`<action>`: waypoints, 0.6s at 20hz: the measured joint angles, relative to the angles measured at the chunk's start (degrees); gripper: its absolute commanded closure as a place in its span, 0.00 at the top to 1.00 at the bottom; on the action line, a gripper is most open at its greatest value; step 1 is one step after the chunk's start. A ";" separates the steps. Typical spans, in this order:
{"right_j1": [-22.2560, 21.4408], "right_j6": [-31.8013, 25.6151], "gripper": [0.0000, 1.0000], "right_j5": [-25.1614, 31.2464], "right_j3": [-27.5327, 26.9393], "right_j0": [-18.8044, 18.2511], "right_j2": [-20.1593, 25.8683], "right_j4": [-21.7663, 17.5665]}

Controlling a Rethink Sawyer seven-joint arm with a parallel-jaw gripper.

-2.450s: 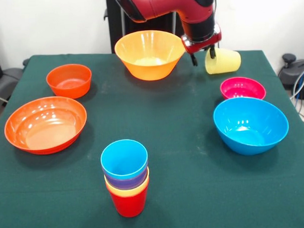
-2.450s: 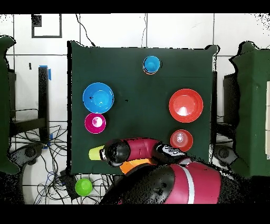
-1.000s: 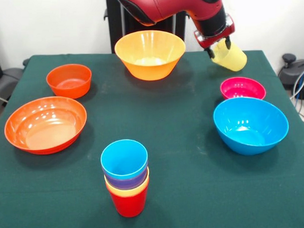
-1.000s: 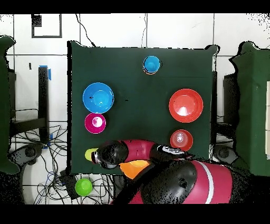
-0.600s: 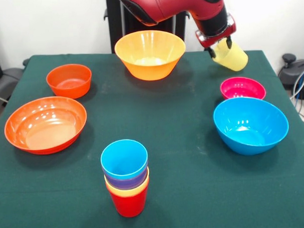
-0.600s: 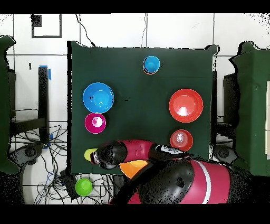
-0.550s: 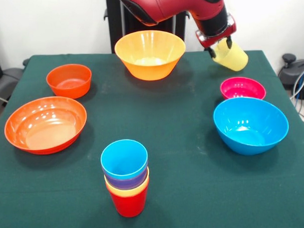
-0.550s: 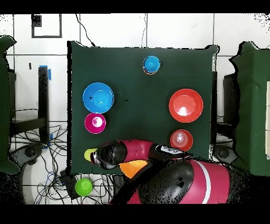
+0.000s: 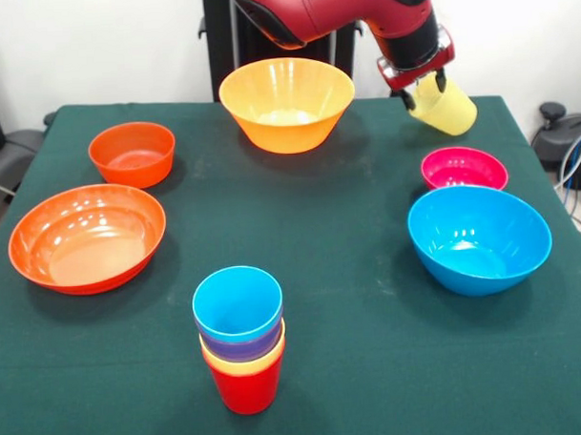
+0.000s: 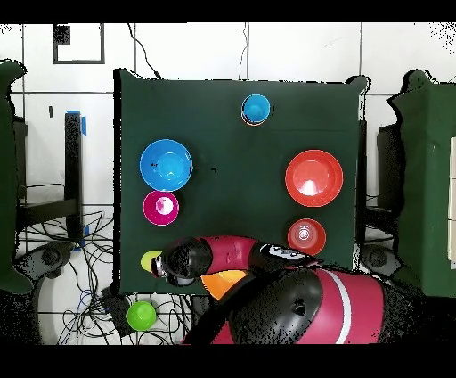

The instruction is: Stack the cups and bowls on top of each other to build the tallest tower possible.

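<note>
Pale yellow cup (image 9: pixel 445 108) lying on the cloth at the table's far right corner in the front view: long axis runs diagonally, one end up-left at the gripper (image 9: pixel 418 82), the other down-right. The up-left end is the mouth. Gripper is at the cup's upper end, its dark fingers open. Overhead, only a yellow-green sliver of the cup (image 10: pixel 149 261) shows beside the arm's wrist.

Tower (image 9: pixel 240 338) stands upright near the front edge: red cup as base, yellow-orange and purple rims nested above, blue cup on top, mouth up, empty. Smooth tapered plastic.

Bowls all glossy, round, mouth up, nothing in them. Large yellow-orange bowl (image 9: pixel 286 103) at far centre, left of the pale yellow cup. Small magenta-pink bowl (image 9: pixel 463 168) below the cup, just behind the large blue bowl (image 9: pixel 479 238). Small orange bowl (image 9: pixel 132 153) far left, wide shallow orange bowl (image 9: pixel 87 237) in front of it. Green cloth table (image 9: pixel 361 310), matte. Green cup-like thing (image 10: pixel 141 315) lies off the table on the floor overhead.
</note>
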 measured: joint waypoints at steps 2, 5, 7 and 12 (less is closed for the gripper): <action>0.00 0.00 1.00 0.00 0.01 0.25 0.00 0.18; 0.00 0.00 1.00 0.00 0.00 0.65 0.00 0.68; 0.00 0.01 1.00 0.00 0.00 1.08 0.00 1.39; 0.00 0.01 1.00 0.00 0.01 2.10 0.02 2.74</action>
